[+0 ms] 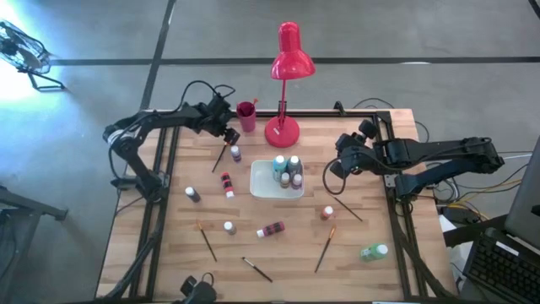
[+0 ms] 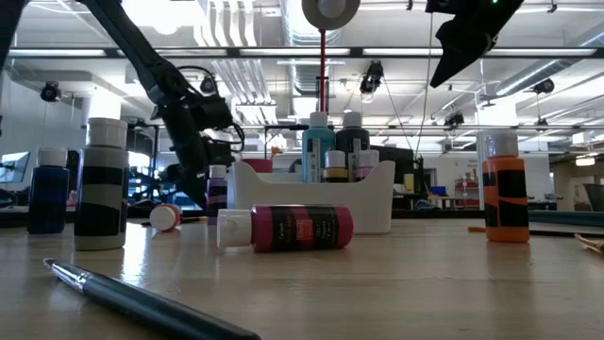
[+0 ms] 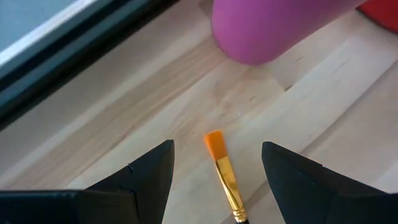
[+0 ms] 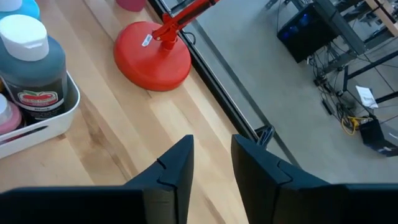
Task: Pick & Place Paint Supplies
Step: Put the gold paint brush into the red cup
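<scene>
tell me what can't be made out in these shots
- Brush under the open left gripper: handle cut off by the left wrist view's edge.
- Pink cup: blurred, cropped at the same view's top.
- Tray contents: lower halves hidden by its wall in the low view.

No legible text found. Printed labels seen on teal bottle [image 4: 28,65] in white tray [image 4: 43,127] and on lying red bottle [image 2: 288,228]; wording unreadable.

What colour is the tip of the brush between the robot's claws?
Orange. The brush tip shows best in the left wrist view, between the left claw's open fingers.
</scene>
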You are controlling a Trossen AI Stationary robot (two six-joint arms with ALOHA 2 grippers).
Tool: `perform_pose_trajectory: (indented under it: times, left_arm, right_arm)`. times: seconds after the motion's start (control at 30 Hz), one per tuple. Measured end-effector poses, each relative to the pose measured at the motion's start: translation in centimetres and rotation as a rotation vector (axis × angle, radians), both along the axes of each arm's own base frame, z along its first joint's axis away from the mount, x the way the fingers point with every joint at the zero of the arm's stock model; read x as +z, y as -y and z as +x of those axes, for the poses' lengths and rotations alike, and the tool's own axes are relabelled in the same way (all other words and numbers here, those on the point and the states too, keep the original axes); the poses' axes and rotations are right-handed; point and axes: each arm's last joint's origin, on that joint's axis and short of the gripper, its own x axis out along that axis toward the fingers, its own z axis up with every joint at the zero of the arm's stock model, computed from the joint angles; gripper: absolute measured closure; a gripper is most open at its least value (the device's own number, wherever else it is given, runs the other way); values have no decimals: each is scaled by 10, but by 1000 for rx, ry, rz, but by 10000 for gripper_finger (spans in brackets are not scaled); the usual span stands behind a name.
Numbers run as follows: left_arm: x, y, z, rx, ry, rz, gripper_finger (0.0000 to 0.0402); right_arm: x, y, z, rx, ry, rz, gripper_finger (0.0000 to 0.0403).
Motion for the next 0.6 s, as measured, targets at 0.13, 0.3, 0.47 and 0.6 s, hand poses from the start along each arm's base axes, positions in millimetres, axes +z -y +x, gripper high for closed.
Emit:
perform_pose_trajectory:
  times: [0.13, 0.3, 0.47, 0.6]
  left_arm:
    - [-8, -1, 3, -3, -7, -9, 154]
    - [-17, -4, 7, 0, -7, -19, 161]
    - [-22, -5, 8, 1, -19, -27, 201]
    - [-22, -5, 8, 2, -22, -25, 251]
  right_arm:
    - [0, 0, 0, 0, 1, 0, 311]
    - [0, 0, 0, 0, 1, 0, 322]
    - [0, 0, 0, 4, -4, -2, 329]
    - [0, 0, 0, 6, -6, -4, 329]
